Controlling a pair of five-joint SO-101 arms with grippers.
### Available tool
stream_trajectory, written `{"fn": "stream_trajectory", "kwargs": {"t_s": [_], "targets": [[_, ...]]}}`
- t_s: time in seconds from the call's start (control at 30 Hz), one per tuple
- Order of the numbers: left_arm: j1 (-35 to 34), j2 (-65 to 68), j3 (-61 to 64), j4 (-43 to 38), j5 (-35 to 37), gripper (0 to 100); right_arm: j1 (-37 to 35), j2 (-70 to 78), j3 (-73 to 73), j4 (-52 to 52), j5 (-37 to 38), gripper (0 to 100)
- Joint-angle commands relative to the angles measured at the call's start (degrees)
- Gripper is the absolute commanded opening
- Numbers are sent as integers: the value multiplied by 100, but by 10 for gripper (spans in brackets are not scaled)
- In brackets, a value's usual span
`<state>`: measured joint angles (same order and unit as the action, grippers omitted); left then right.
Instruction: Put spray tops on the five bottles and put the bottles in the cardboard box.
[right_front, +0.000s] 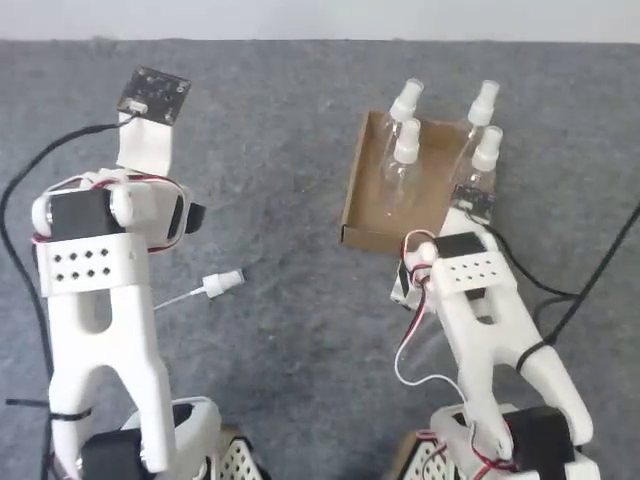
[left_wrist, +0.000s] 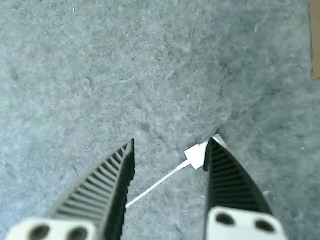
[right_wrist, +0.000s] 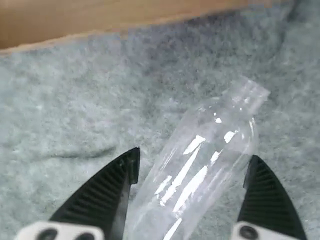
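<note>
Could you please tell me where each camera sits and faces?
High view: fixed overhead, looking down on both arms, cardboard box, spray top.
Left wrist view: wrist-mounted, facing down past the open left gripper at the spray top.
Right wrist view: wrist-mounted, facing past the open right gripper at a capless bottle.
Shared: spray top, high and left wrist views.

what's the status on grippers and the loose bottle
Left gripper open over white spray top. Right gripper open astride clear uncapped plastic bottle by brown cardboard box. Nothing blocking.
</note>
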<state>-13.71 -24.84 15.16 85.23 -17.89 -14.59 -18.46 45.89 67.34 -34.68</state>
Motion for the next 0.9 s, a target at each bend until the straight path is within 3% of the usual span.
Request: {"fn": "stream_trajectory", "kwargs": {"t_s": [0.0,0.2,0.37,0.5,0.87], "targets": [[-44,-237,-31,-114,-53,203,57,-48,114,-145,-97,281],[-44,-237,-13,-114,-44,203,488,-48,484,-391,448,264],[-35,-237,-13,-105,-44,203,1305,-48,492,-374,1292,158],[-26,-237,-4,-79,-44,203,2211,-57,484,-400,1908,152],[9,-237,514,-281,-70,203,4716,-57,-624,-585,5116,152]]}}
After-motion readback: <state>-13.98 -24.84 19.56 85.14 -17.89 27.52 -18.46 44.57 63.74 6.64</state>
